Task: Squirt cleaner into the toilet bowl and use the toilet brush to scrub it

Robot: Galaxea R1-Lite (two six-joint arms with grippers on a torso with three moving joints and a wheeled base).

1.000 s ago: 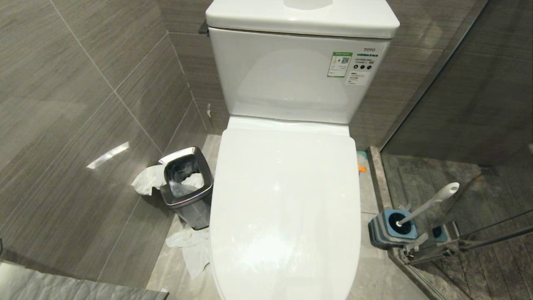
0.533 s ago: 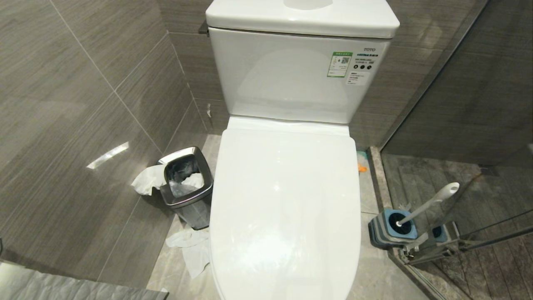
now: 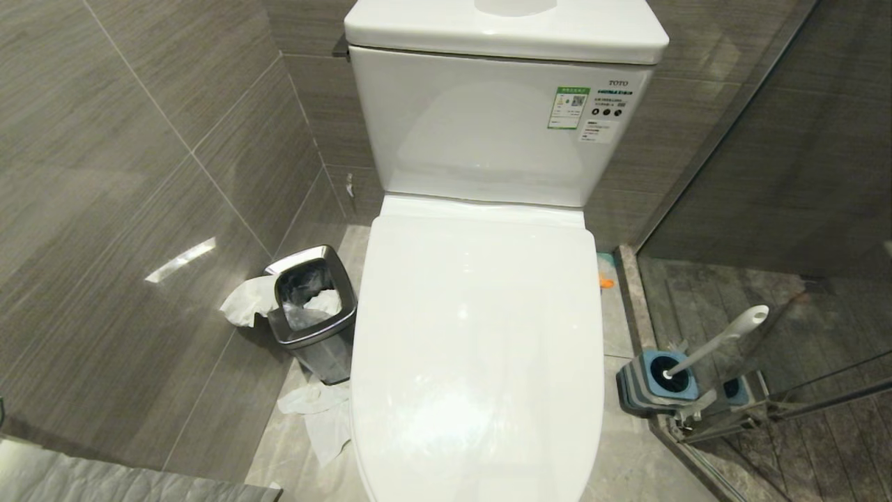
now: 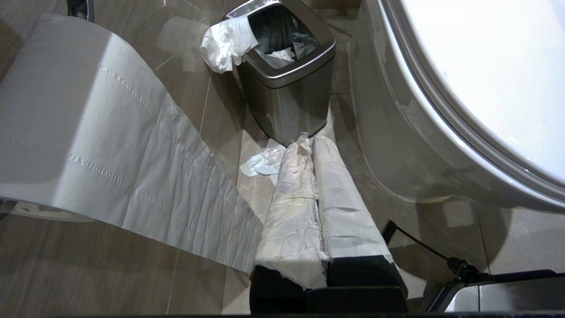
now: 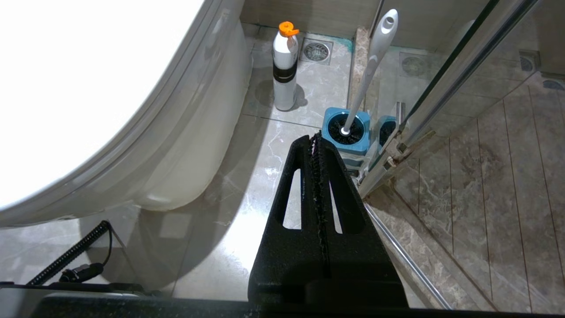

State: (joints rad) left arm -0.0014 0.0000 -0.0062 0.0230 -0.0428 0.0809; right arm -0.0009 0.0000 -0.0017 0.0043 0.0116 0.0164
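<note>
The toilet lid [image 3: 477, 348] is down over the bowl and must be lifted first. Both the left gripper [image 4: 311, 141] and right gripper [image 5: 316, 141] are clenched, empty; the cleaner bottle [image 5: 284, 66] and toilet brush [image 3: 718, 341] are found right of the toilet.

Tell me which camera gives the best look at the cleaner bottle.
The right wrist view: the cleaner bottle stands upright and whole on the floor beside the toilet bowl, orange cap visible. The head view shows only an orange speck behind the toilet lid. The left wrist view shows none of it.
</note>
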